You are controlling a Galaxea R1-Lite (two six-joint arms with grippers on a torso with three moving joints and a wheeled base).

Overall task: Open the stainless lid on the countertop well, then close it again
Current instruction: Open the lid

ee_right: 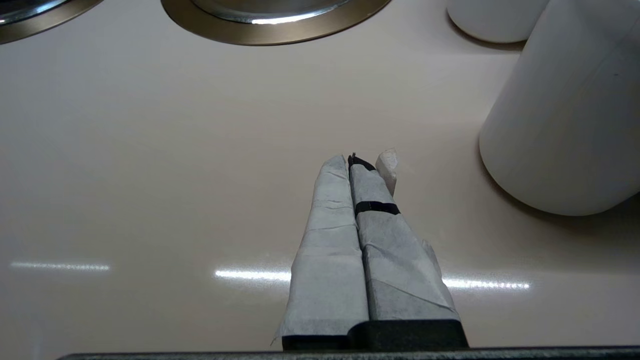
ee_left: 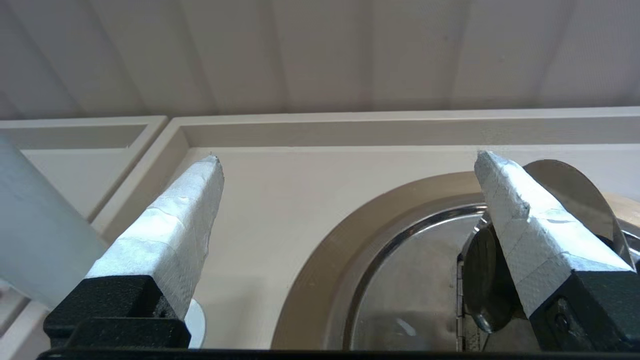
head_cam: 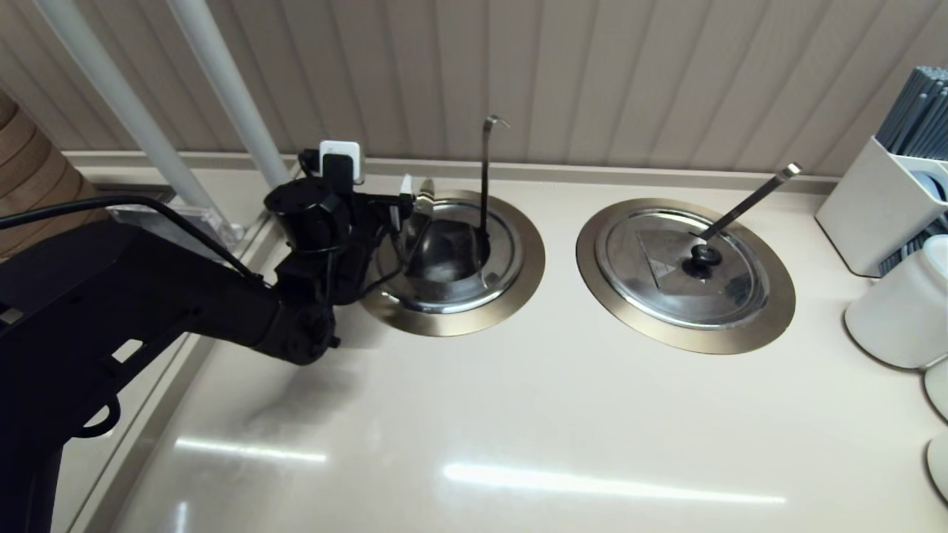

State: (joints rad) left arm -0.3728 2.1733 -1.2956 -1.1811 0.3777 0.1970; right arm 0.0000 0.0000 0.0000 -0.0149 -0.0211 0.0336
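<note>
The countertop well (head_cam: pixel 511 296) with the hook-tipped ladle handle (head_cam: pixel 485 178) lies back left, its bronze-toned rim ring (ee_left: pixel 320 260) flush in the counter. Part of the stainless lid (head_cam: pixel 444 255) is tipped up along a hinge; the raised flap (ee_left: pixel 570 195) stands on edge. Its black knob (ee_left: pixel 482 270) sits against one taped finger (ee_left: pixel 520 220). My left gripper (head_cam: pixel 415 194) hovers over the well's left rim, jaws spread wide and holding nothing (ee_left: pixel 347 157). The right gripper (ee_right: pixel 357 160) is shut and empty, low over bare counter.
The twin lid (head_cam: pixel 681 266) with a straight ladle handle (head_cam: pixel 748 200) lies flat in its well to the right. White containers (head_cam: pixel 900 311) and a utensil holder (head_cam: pixel 881 207) crowd the right edge. Two white posts (head_cam: pixel 222 89) rise behind my left arm. A white cylinder (ee_right: pixel 570 110) stands near the right gripper.
</note>
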